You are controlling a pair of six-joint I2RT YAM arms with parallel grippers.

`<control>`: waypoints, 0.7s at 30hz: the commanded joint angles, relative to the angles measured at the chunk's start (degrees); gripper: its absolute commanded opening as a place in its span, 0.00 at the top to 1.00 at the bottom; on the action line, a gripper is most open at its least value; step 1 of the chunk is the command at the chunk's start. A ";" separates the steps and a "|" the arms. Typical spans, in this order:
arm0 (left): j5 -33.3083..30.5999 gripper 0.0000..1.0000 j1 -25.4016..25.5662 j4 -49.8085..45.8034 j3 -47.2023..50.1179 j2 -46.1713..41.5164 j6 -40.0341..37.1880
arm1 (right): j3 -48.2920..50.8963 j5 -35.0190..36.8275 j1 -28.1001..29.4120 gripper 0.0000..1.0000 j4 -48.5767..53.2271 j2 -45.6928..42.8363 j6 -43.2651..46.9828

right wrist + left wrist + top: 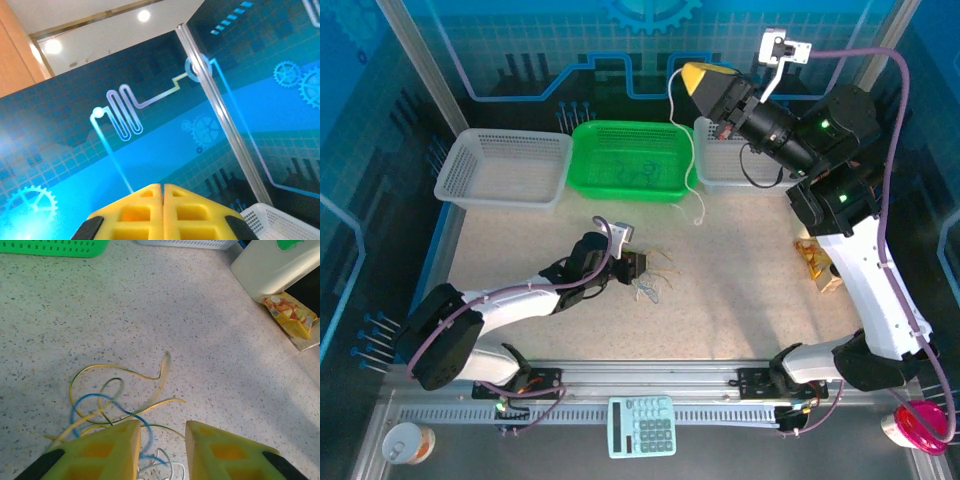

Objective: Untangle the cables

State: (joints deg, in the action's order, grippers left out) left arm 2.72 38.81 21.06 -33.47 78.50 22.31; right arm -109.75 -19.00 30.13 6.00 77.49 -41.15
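Speckled tabletop: the cables (648,280) lie tangled on the arms' side of the green basket (582,165), with the left gripper (161,429) over them, jaws apart. Raised beside that basket, the right gripper (694,76) is pinched on one white cable (670,95). Most of the untangling looks undone.

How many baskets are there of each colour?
White: 2 (left basket, right basket)
Green: 1 (middle basket)
Total: 3
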 commanded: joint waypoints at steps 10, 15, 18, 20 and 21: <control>0.88 0.43 0.25 -1.85 -2.03 -7.46 0.76 | 1.01 -2.50 -7.20 1.00 -0.85 0.73 -3.97; 0.88 0.34 0.24 -2.65 -2.42 -10.73 1.62 | 1.36 -2.66 -8.67 1.00 -0.66 1.65 -4.21; 0.82 0.30 0.29 -3.47 -2.81 -12.49 1.93 | 1.36 -2.63 -9.75 1.00 -0.56 2.52 -4.39; -0.01 0.26 0.24 -4.70 -3.32 -13.71 2.34 | 1.28 -2.38 -10.62 1.00 -0.60 3.24 -4.43; -0.48 0.24 0.30 -5.46 -3.51 -14.21 2.49 | 1.30 -2.10 -11.03 1.00 -0.47 3.59 -4.43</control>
State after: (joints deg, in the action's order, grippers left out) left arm 2.76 38.81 17.82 -34.79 66.46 24.10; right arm -108.60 -21.08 20.56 6.02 80.34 -44.88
